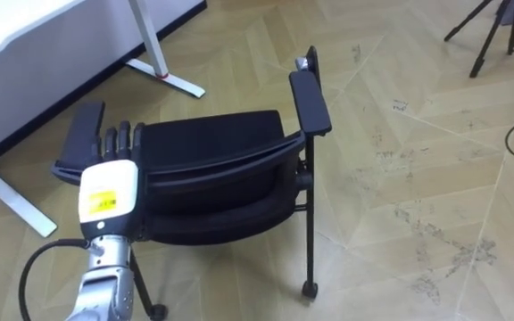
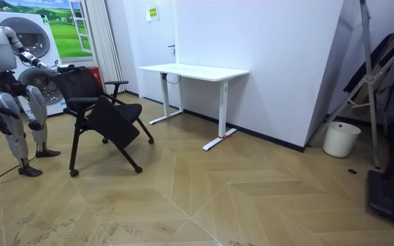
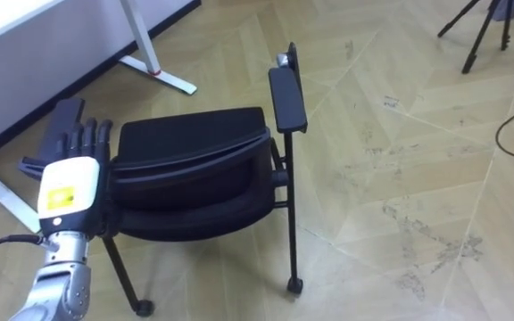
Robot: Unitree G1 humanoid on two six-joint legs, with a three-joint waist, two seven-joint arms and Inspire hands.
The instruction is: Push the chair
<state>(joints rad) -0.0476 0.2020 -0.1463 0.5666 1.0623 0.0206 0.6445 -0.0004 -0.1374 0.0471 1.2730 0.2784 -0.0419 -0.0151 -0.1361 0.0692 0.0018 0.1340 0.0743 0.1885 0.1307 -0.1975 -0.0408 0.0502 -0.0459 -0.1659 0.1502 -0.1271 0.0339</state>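
at upper left, a white desk [image 1: 25, 31] is cut off by the frame. below it, the left hand [image 1: 110, 189] is laid flat against the left end of the backrest of the black chair [image 1: 212, 165], just beside its left armrest [image 1: 83, 134]. the fingers [image 1: 120, 139] are held straight and nothing is grasped. their dark tips reach past the black backrest. the chair's seat shows plainly beyond the backrest. at upper right, a tripod [image 1: 484, 27] is cut off.
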